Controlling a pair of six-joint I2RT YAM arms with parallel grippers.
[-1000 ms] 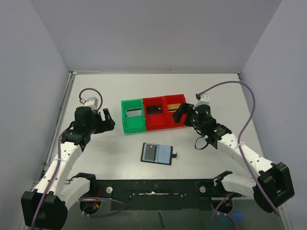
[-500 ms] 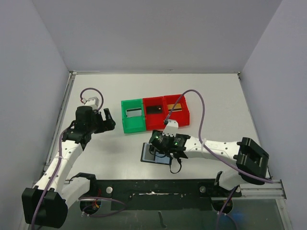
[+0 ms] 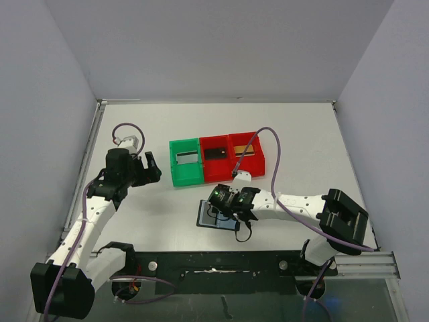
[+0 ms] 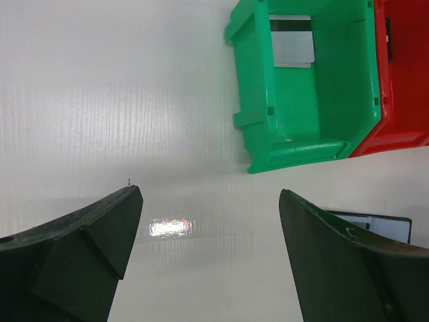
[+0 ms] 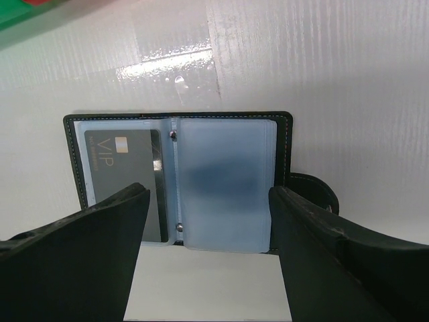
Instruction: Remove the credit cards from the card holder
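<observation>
Black and laid open, the card holder [image 5: 221, 181] lies mid-table [image 3: 301, 147], just nearer than the red bins [image 3: 231, 176], with a dark card [image 5: 124, 174] in its left pocket. The right gripper [image 5: 208, 208] hangs over it, fingers well apart on either side, gripping nothing. Off left, the left gripper [image 4: 210, 201] hovers wide open and empty near the green bin [image 4: 258, 121], where a silvery card [image 4: 292, 43] lies.

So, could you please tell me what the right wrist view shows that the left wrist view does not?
Only the right wrist: the dark VIP card in a pocket and the strap tab. Only the left wrist: the silvery-grey card in the green bin. Both: the card holder, just a corner in the left wrist view, and the white table.
</observation>
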